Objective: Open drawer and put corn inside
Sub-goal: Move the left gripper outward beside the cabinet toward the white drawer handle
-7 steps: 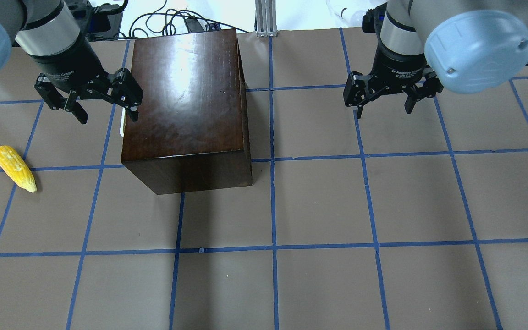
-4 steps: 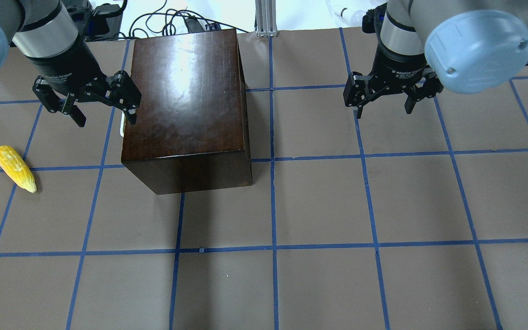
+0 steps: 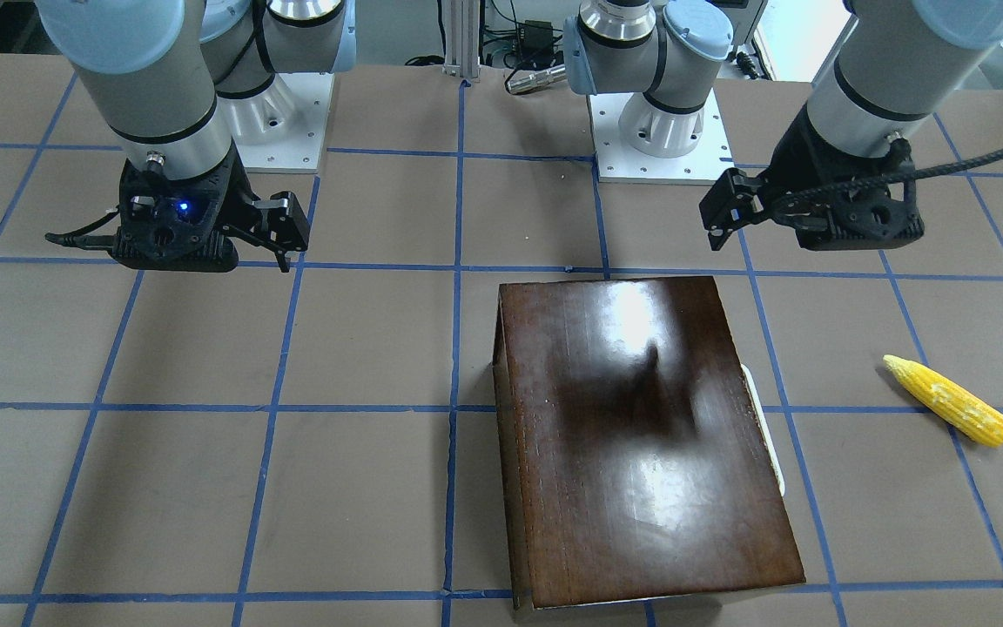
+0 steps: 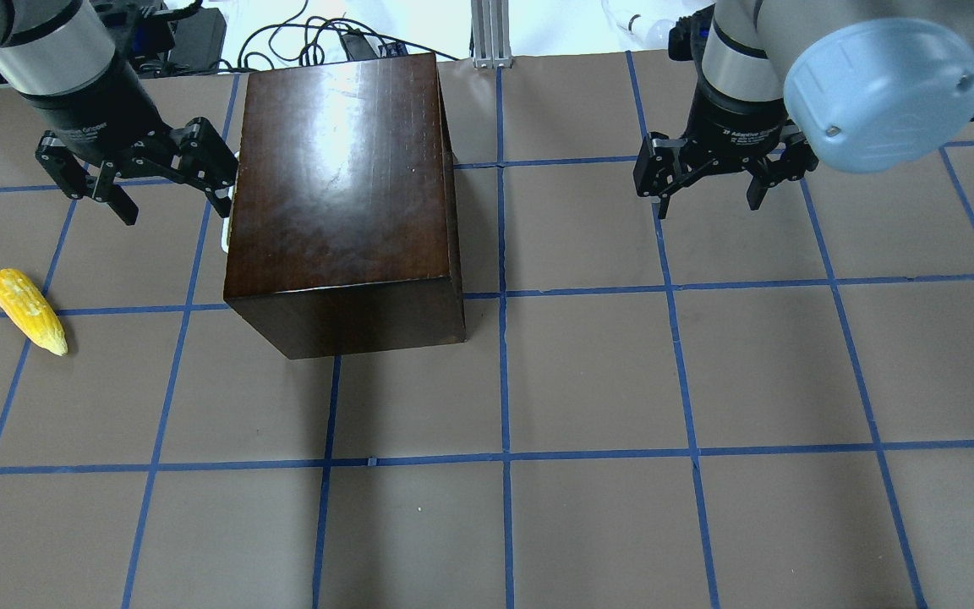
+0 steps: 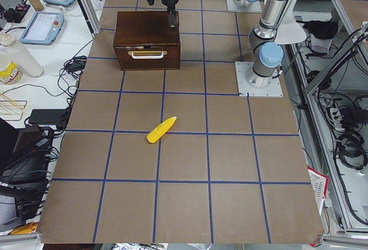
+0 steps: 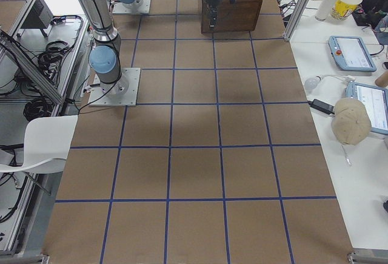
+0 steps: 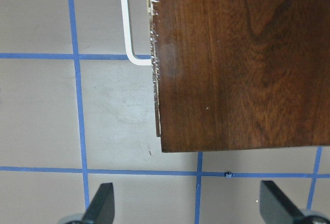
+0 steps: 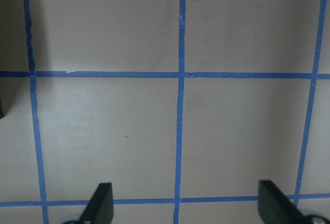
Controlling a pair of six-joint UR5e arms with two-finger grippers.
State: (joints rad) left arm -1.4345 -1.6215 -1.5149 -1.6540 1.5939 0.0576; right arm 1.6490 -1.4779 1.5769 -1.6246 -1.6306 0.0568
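Observation:
The glossy dark-brown box (image 4: 343, 186) stands on the table left of centre. Its drawer (image 5: 146, 58) is shut, and the whitish handle (image 4: 226, 230) faces the robot's left; the handle also shows in the left wrist view (image 7: 126, 23). The yellow corn (image 4: 28, 311) lies on the table far left of the box, also seen in the front-facing view (image 3: 947, 400). My left gripper (image 4: 174, 207) is open and empty, hovering beside the handle side of the box. My right gripper (image 4: 709, 203) is open and empty over bare table, right of the box.
Blue tape lines grid the brown table cover (image 4: 588, 381). Cables and an aluminium post (image 4: 491, 34) sit past the back edge. The arm bases (image 3: 663, 131) are bolted behind the box.
My left gripper has moved left and slightly back, off the box's top edge to beside the handle. The right arm, the box and the corn have not moved.

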